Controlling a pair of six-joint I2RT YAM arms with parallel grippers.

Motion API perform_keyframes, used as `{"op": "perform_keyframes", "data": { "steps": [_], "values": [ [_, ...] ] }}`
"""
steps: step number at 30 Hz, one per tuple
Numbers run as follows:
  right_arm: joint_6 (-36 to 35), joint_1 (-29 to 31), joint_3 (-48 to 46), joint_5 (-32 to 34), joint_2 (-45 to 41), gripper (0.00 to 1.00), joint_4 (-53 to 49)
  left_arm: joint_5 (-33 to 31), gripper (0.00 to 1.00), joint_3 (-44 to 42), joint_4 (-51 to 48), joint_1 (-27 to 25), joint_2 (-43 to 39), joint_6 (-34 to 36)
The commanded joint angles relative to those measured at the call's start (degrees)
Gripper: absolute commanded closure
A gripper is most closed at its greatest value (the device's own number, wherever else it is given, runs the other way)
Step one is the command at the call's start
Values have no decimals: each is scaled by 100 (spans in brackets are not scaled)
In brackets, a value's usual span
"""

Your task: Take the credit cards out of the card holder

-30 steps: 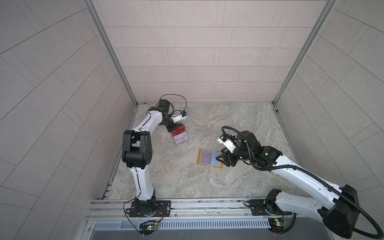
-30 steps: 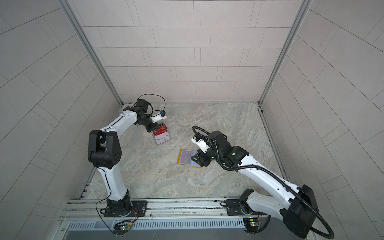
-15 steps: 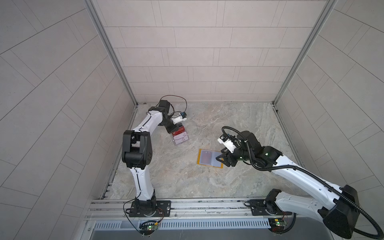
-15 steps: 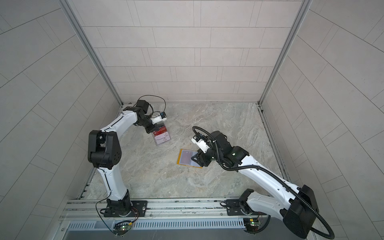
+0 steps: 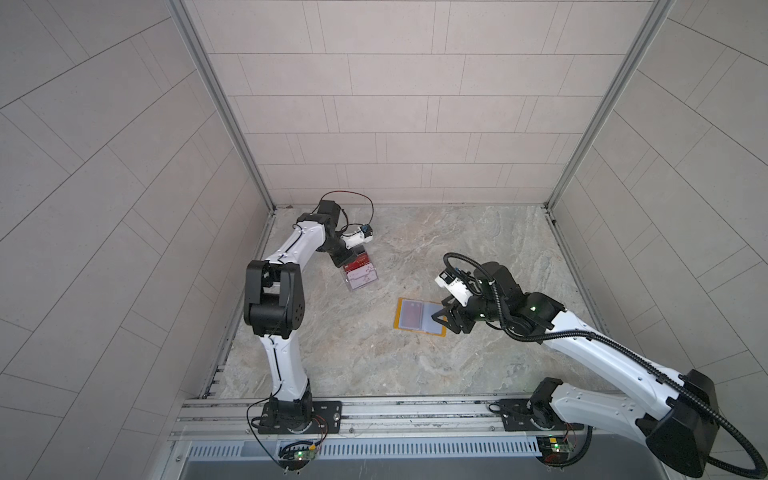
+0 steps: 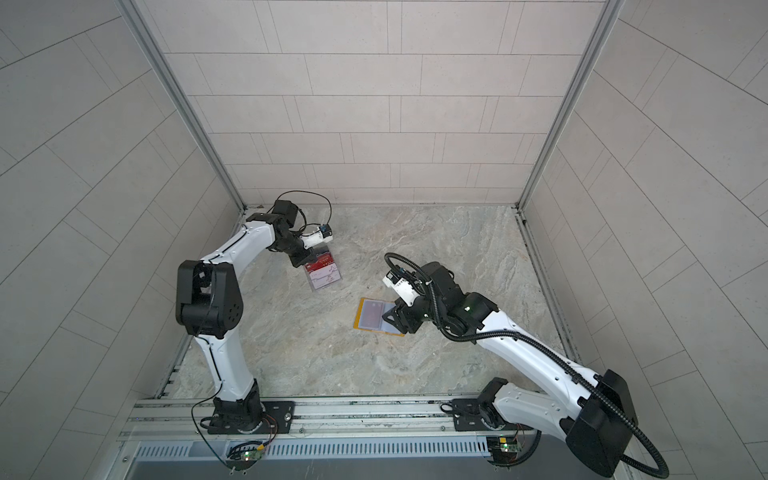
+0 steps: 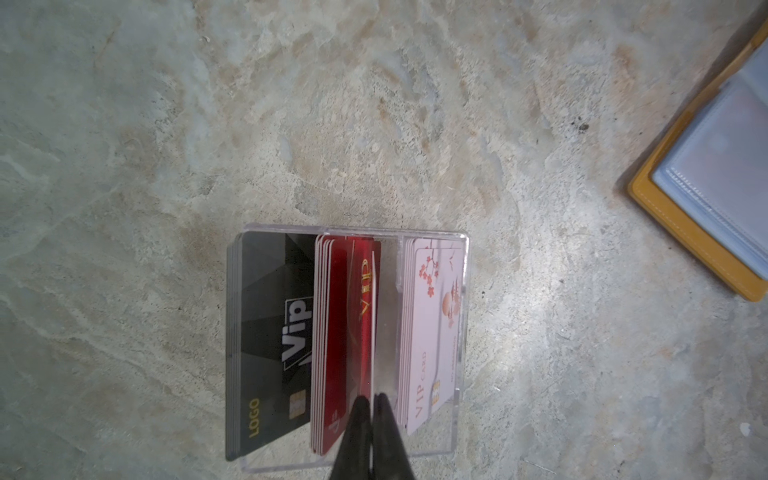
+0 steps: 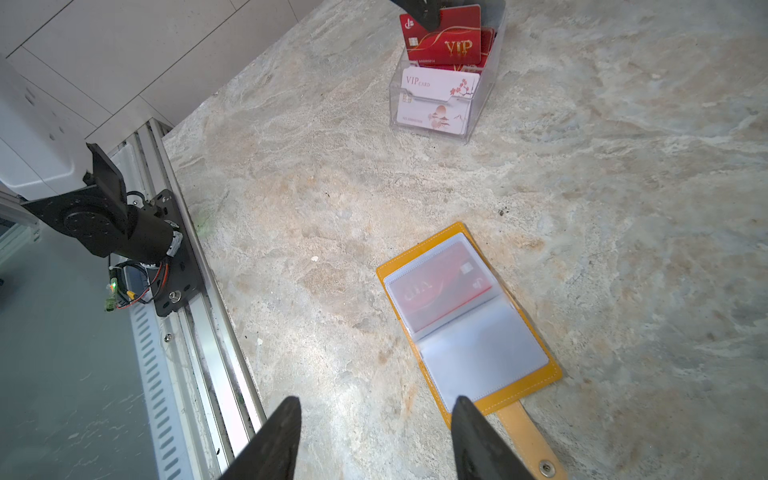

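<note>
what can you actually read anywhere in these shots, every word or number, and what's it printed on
"Vip", white: black plastic card in the clear acrylic box.
"LOGO", gold: same black plastic card.
"VIP", gold: red plastic card pinched in the left gripper.
"VIP CARD": pale pink card with blossoms.
Too small to read: number lines on the red plastic card and the pink one.
Blurred: script on the sleeved red card inside the mustard-yellow wallet.

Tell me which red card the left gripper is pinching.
The red VIP card raised above the red stack in the clear acrylic box, left gripper shut on its edge. Another red card lies sleeved in the yellow card holder.
</note>
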Motion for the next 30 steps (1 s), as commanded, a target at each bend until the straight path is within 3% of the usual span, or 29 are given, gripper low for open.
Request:
{"op": "perform_keyframes", "data": {
  "steps": [1, 18, 24, 30],
  "values": [
    [-144, -5, -49, 46, -105, 40, 52, -112, 97, 8, 51, -105, 172, -106],
    [-139, -3, -41, 30, -89, 40, 61, -604, 90, 48, 202, -353, 422, -299],
    [-138, -5, -41, 26, -87, 40, 69, -731, 80, 149, 269, -342, 404, -568],
    [-139, -5, -46, 30, -87, 40, 78, -801, 78, 146, 382, -331, 228, -700]
  ]
}}
